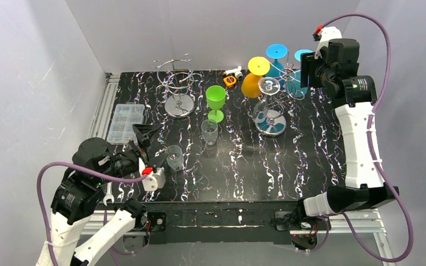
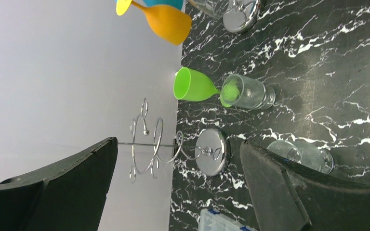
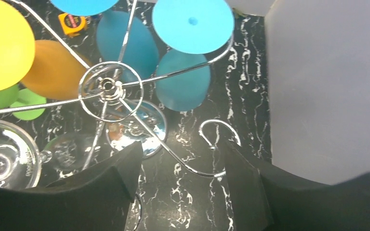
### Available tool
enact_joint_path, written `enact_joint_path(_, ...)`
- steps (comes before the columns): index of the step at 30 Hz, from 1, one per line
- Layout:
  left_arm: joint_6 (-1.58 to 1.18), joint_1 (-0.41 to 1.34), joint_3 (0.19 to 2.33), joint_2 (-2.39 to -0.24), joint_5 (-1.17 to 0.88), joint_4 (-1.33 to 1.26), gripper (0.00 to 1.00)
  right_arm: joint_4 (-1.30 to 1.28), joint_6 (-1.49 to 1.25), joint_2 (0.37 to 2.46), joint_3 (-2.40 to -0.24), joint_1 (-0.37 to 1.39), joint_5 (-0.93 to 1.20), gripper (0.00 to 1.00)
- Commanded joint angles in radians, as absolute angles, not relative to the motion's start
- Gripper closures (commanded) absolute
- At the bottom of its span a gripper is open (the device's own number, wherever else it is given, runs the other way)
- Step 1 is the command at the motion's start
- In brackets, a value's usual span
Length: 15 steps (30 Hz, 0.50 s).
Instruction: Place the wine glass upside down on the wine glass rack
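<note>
With its fingers spread, the left gripper [image 1: 148, 139] has the clear wine glass [image 1: 173, 157] just outside one fingertip, so it should shift sideways to straddle the bowl before closing.

My overhead camera sits above and behind my bases and looks down from afar on the whole black table [image 1: 310, 166]. My left wrist camera hangs high over the left part of the table, rolled sideways, facing across the tabletop to the empty rack [image 2: 212, 151]. My right wrist camera hangs close above the loaded rack [image 3: 108, 86], facing straight down; all three views share the orange glass [image 3: 53, 67].
</note>
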<state>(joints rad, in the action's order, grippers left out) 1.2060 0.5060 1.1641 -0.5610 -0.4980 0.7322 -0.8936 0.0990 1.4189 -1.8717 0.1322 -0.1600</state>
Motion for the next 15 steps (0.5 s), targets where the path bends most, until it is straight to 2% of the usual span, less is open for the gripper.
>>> enact_joint_path(1, 1.145, 0.510, 1.180, -0.641, -0.593, 0.653, 0.02, -0.803, 0.084, 1.380, -1.844, 0.131, -0.273, 0.28)
enact_joint_path(7, 1.096, 0.513, 1.272, -0.798, -0.680, 0.587, 0.02, -0.725, 0.095, 1.427, -1.778, 0.117, -0.321, 0.25)
enact_joint_path(13, 1.118, 0.526, 1.270, -0.822, -0.683, 0.562, 0.02, -0.664, 0.054, 1.417, -1.695, 0.041, -0.172, 0.16)
enact_joint_path(15, 1.127, 0.528, 1.256, -0.807, -0.680, 0.561, 0.02, -0.658, 0.047, 1.413, -1.678, 0.031, -0.117, 0.16)
